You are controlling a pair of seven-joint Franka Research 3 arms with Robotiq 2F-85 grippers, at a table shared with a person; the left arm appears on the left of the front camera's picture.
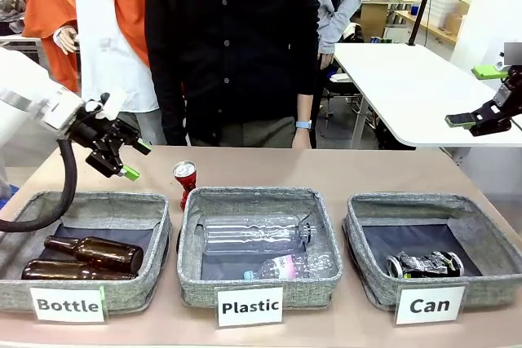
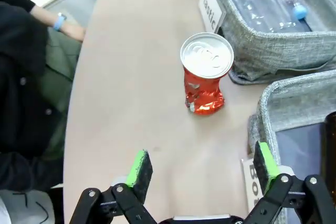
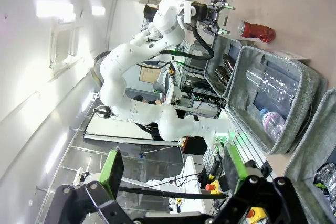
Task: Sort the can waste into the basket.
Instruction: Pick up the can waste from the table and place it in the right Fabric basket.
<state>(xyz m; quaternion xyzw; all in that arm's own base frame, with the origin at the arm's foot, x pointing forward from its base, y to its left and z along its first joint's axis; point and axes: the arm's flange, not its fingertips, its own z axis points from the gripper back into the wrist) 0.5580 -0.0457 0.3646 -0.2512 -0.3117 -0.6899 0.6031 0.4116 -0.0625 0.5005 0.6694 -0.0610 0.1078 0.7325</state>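
Red can [image 2: 206, 74] upright on worktop [image 2: 131, 108], dented: likely light, thin-walled; pinch mid-body. Left hand [image 2: 201, 162] spread, empty, facing it.

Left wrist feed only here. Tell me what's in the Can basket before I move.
Observer: One crushed can, black and silver, lies on the floor of the Can basket.
Operator: Report the right arm.
Observer: The right jaws are open and empty, raised off the table at its far right.
Operator: Give me the route from the red can to that basket.
Observer: The Plastic basket stands between them. The red can is behind its left corner, and the Can basket is the next one to the right.
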